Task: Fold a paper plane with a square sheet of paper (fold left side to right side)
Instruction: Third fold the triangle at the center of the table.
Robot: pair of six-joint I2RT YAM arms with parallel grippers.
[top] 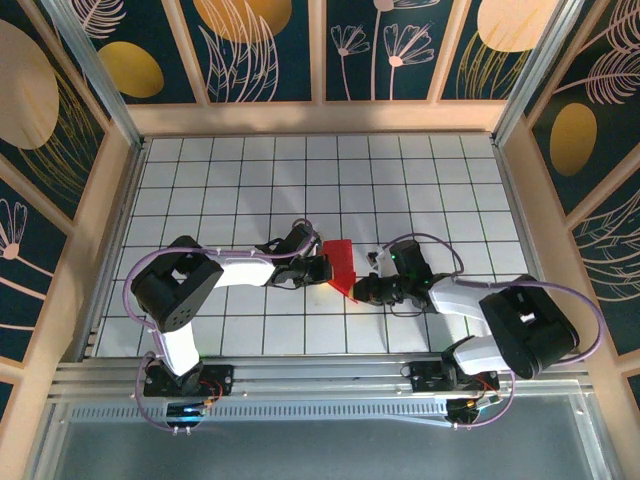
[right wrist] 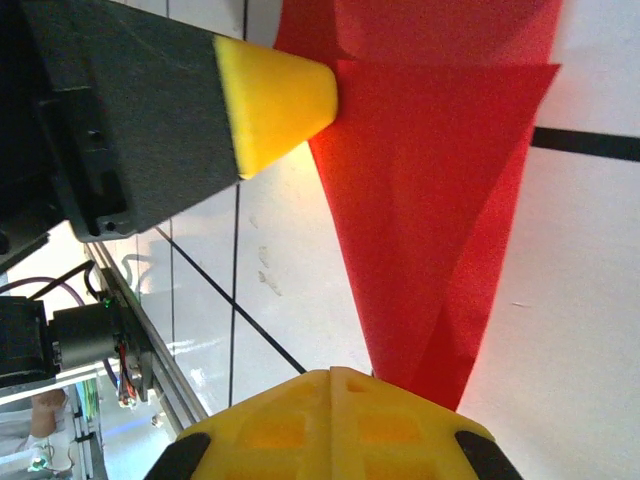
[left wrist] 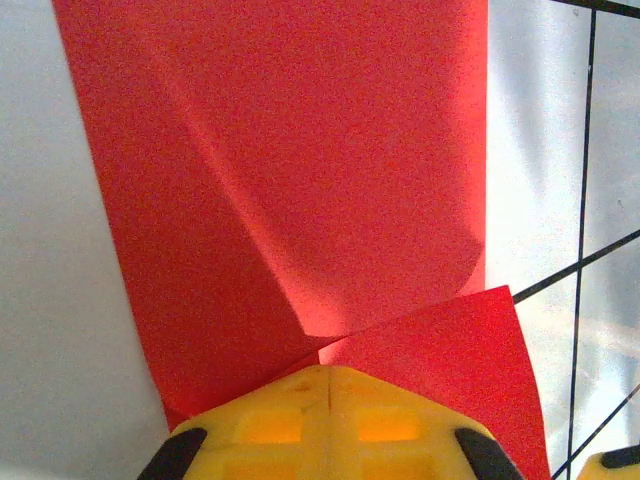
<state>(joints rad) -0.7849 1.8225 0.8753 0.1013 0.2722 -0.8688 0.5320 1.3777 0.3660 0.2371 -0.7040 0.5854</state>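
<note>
**The left tool pinches the red sheet of paper at mid-bench**

Nearest, the right tool (top: 356,290) is closed at the near corner of the sheet of paper (top: 340,262). In the right wrist view its yellow pads (right wrist: 270,430) are pressed together, with the paper's narrow point (right wrist: 430,200) passing behind the right-hand one. Just beyond and to the left, the left tool (top: 322,268) is clenched on the sheet's left edge, and a folded flap (left wrist: 440,350) emerges beside its closed tip (left wrist: 327,385). The sheet rises off the white gridded bench (top: 400,170) between the two tools, creased and partly lifted. Its far part lies over the tiles.
</note>
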